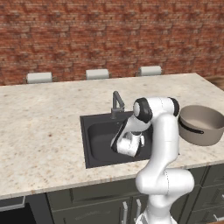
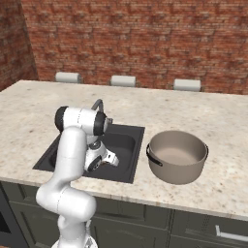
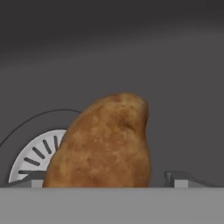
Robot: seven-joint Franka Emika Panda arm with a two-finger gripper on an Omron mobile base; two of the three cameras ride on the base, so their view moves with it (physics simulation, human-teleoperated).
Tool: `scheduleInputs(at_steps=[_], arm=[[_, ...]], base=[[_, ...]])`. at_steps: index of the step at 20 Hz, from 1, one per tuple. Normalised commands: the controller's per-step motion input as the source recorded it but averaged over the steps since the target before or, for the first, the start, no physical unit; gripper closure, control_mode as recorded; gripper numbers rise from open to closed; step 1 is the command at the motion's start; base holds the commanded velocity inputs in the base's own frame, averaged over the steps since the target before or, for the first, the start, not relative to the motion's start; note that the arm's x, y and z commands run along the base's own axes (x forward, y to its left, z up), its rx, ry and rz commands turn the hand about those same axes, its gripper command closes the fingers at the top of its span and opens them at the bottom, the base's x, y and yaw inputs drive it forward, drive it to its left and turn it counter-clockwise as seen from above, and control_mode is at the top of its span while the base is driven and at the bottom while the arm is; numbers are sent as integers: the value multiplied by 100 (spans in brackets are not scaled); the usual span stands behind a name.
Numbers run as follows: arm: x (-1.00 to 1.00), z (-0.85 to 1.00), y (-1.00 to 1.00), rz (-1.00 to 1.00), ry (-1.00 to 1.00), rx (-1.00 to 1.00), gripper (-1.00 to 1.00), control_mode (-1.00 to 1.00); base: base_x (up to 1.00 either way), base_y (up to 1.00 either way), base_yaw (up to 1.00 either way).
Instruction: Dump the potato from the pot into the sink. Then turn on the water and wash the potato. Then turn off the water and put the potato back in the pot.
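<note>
The potato [image 3: 105, 142] lies on the sink [image 1: 94, 131] floor beside the drain [image 3: 37, 153], directly between the fingertips [image 3: 177, 178] of the gripper [image 3: 107, 180], its long axis running away from the hand. The jaws stand wide, holding nothing. The base views show the empty pot [image 2: 177, 156] on the counter [image 2: 213, 126] just beside the sink, and the faucet [image 1: 116, 103].

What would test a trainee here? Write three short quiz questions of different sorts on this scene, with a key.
1. True or false: the pot holds the potato.
2. What round silver thing lies beside the potato?
3. The gripper fingers are: A) open either side of the potato, B) shut above it.

Key:
1. False; it sits in the sink.
2. The drain.
3. A.
</note>
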Motion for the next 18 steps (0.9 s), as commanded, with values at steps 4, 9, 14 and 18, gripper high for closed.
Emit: scheduleInputs(at_steps=[4,9,14,18], arm=[[8,-11,3,0,0,-5,100,-100],[0,5,-8,0,0,0,100,-100],[0,48,-2,0,7,0,100,-100],[-1,63,-1,0,12,0,100,-100]], base=[[0,0,0],[0,0,0],[0,0,0],[0,0,0]])
